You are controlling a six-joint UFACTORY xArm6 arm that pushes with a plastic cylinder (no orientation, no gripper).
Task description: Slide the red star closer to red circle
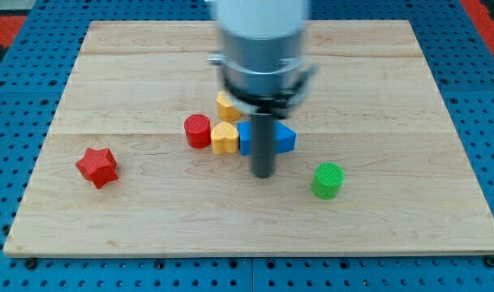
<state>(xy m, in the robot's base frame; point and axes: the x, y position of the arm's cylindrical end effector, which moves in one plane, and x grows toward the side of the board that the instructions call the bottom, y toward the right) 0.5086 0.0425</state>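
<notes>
On a wooden board [393, 81], my tip [264, 175], a bare rod holding nothing, rests nearest, just below a blue block [284, 139], with a green cylinder [328, 180] at its three o'clock, the red star [97, 166] far off at nine o'clock, and the red circle [198, 130] beside two yellow blocks [225, 138] at ten o'clock.

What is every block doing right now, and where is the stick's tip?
red star: alone at the view's left, nothing touching it.
red circle: upright, beside the lower yellow block.
lower yellow block: between the red circle and the blue block.
upper yellow block: partly hidden by the arm.
blue block: partly behind the rod.
green cylinder: upright, alone.
my tip: below the blue block, far from the red star.
</notes>
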